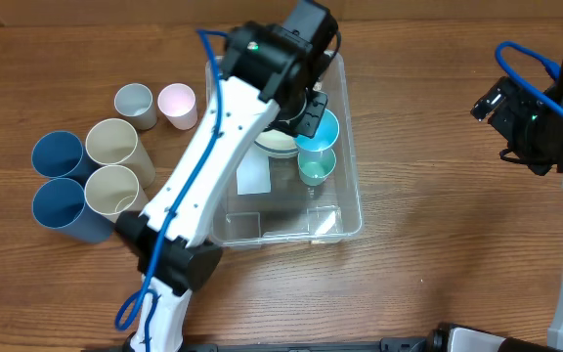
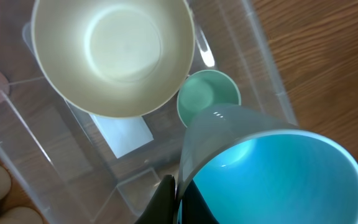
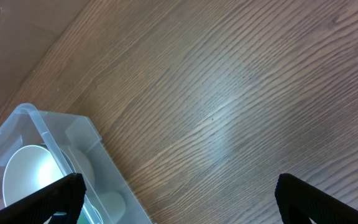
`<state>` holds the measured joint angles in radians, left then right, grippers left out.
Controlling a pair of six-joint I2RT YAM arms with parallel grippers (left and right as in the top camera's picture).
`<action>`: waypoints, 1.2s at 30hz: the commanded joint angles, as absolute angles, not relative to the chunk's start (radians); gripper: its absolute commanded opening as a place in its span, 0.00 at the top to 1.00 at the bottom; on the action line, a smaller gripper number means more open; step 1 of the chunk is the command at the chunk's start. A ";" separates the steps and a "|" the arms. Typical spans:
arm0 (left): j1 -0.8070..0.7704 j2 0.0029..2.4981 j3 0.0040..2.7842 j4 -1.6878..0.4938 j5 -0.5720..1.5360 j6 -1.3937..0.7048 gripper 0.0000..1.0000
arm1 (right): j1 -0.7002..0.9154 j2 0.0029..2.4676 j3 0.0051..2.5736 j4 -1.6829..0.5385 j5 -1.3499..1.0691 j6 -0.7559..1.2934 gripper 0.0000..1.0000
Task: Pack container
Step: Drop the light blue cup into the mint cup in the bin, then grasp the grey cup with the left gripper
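Note:
The container [image 1: 345, 220] is a large clear bin with a white label [image 1: 253, 178] on its base, at the table's middle. Inside it sit a cream bowl [image 1: 280, 144] and a small mint-green cup [image 1: 315, 168]. My left gripper [image 2: 178, 202] is shut on the rim of a turquoise cup [image 2: 272, 180], holding it over the container above the mint cup [image 2: 207, 96], beside the cream bowl [image 2: 114, 53]. The turquoise cup also shows in the overhead view [image 1: 323, 129]. My right gripper [image 3: 178, 198] is open and empty above bare table, right of the container [image 3: 73, 134].
Left of the container stand two dark blue cups [image 1: 60, 154], two cream cups [image 1: 115, 145], a grey cup [image 1: 135, 104] and a pink cup [image 1: 177, 104]. The right arm [image 1: 545, 112] hovers at the far right.

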<state>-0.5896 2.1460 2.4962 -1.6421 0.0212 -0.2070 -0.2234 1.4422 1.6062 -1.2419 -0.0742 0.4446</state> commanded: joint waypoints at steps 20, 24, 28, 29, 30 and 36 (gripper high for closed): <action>-0.599 2.326 2.590 -1.654 -0.008 -0.164 0.67 | -0.226 1.445 1.617 -1.237 -0.072 0.450 0.00; -0.537 2.250 2.756 -1.690 -0.017 -0.183 0.46 | -0.226 1.445 1.617 -1.237 -0.072 0.450 0.00; -0.348 2.123 2.790 -1.690 -0.085 -0.225 0.37 | -0.226 1.445 1.617 -1.237 -0.072 0.450 0.00; -0.279 2.105 2.790 -1.690 -0.076 -0.225 0.37 | -0.226 1.445 1.617 -1.237 -0.072 0.450 0.00; -0.205 2.098 2.790 -1.690 -0.056 -0.226 0.36 | -0.226 1.445 1.617 -1.237 -0.072 0.450 0.00; 0.160 2.138 2.683 -1.689 0.127 -0.255 0.41 | -0.226 1.445 1.617 -1.237 -0.072 0.450 0.00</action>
